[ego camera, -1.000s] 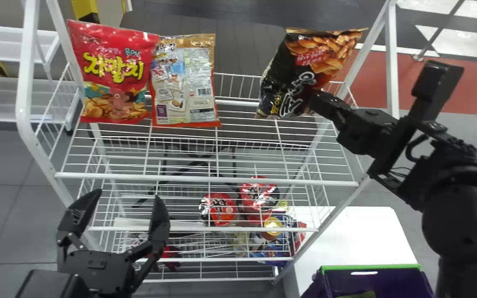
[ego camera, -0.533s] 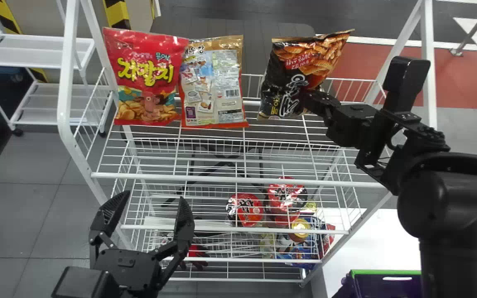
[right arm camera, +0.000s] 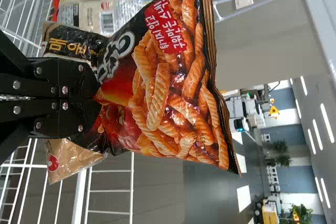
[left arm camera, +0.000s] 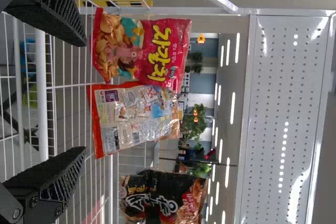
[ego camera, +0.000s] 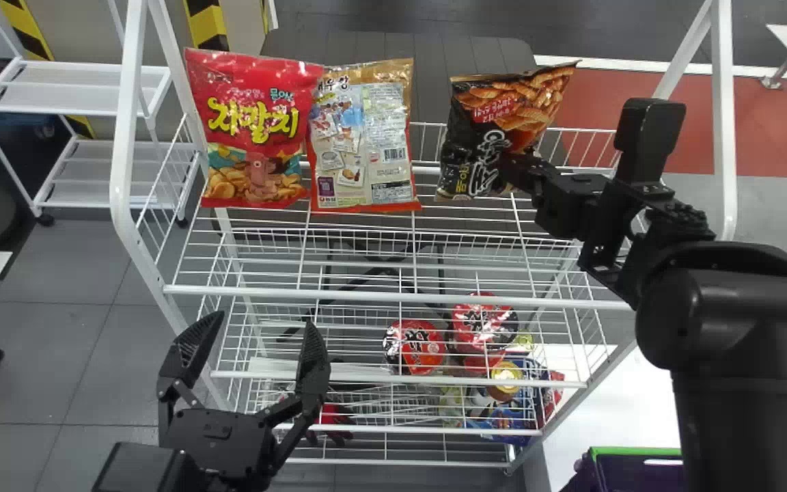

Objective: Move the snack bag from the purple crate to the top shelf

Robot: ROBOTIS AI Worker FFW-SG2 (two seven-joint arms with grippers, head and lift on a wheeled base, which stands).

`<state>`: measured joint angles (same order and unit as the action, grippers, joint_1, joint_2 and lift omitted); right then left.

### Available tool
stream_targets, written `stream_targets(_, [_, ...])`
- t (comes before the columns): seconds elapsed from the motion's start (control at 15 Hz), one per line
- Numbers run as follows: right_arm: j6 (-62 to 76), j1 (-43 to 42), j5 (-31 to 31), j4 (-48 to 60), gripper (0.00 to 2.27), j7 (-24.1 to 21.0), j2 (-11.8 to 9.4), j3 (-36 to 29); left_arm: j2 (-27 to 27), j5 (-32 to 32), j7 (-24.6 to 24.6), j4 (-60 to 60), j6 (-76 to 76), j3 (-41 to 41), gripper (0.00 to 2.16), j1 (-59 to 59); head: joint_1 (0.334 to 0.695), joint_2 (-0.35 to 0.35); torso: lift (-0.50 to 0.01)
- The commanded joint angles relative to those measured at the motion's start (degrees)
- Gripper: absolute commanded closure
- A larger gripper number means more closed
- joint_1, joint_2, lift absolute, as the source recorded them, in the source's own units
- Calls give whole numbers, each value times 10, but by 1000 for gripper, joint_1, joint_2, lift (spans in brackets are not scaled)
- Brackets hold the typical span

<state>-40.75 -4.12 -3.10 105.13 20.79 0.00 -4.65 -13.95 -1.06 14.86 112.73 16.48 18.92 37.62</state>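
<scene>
Head view: placing step in hand; right gripper [ego camera: 513, 169] grasps black snack bag [ego camera: 511, 113], between one and two o'clock, at top shelf [ego camera: 380, 294]. Left gripper [ego camera: 261, 328] waits released, eight o'clock.

Left wrist view: bag upright, apart from tan bag [left arm camera: 136, 119].

Right wrist view: fingers clenched; next, settle base, then release.

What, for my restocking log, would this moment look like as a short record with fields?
Held item: black snack bag, upright
Held by: right gripper, closed on it
Bag position: right part of the top shelf; whether its base bears on the wires, cannot tell
Already standing there: red snack bag at left, beige snack bag beside it
Left gripper: open, holding nothing, before the rack's left half
Source: purple crate, lower right
Lower down: red round packages
</scene>
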Motion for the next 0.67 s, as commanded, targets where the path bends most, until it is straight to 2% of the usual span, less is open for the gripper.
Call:
stream_targets(0.0, [26,-11,1,-28,1659,-10,1,3,0,-1,0,-1,3,-2,113,-1,695,-68,0])
stream_targets(0.6, [102,-42,-3,-139,1652,-43,1,20,-4,-13,-1,1,8,-16,113,-3,695,-51,0])
